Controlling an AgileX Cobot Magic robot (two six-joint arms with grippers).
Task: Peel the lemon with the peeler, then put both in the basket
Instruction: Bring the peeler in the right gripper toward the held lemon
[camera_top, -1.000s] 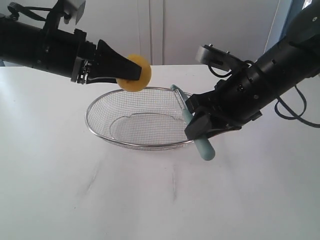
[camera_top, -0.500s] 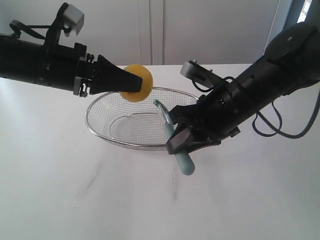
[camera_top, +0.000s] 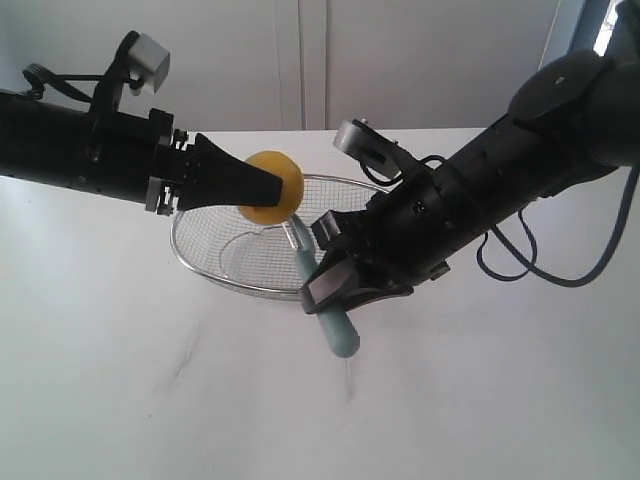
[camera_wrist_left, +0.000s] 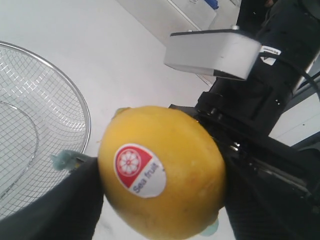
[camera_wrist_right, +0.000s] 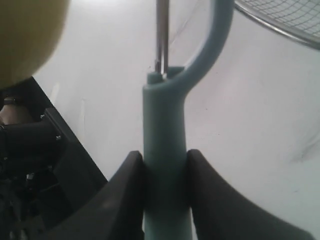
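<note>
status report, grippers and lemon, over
Left gripper shut on round yellow stickered lemon, above silver wire-mesh basket. Right gripper shut on teal-handled metal-bladed peeler, blade near lemon, contact unclear. Nothing in the way.

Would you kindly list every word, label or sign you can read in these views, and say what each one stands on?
"Sea fruit": on the red-and-white sticker on the lemon, beside a white flower-like emblem.
Blue print on a white panel in the background of the left wrist view: cut off and too blurred to read.
Peeler and basket: no text visible.
</note>
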